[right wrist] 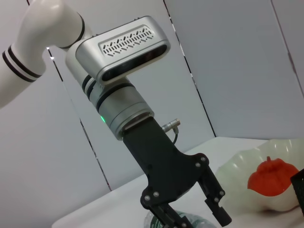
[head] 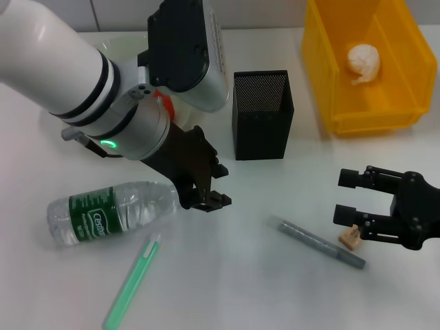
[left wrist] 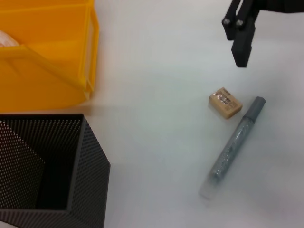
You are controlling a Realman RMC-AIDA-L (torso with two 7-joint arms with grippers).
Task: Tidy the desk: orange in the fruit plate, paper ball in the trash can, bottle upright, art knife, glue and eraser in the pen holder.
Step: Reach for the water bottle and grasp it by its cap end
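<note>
The left gripper is hanging with its 2 fingers apart and empty, right beside the cap end of the bottle, which is lying on its side on the table. A green stick is lying just below the bottle. Behind this gripper's arm the orange is sitting in the plate. The holder is standing upright, just beyond the gripper. The right gripper is waiting with its fingers spread, the eraser lying on the table well below them. A grey glitter pen, possibly the glue, is resting beside the eraser. The paper ball is sitting inside the bin, well beyond the right gripper.
</note>
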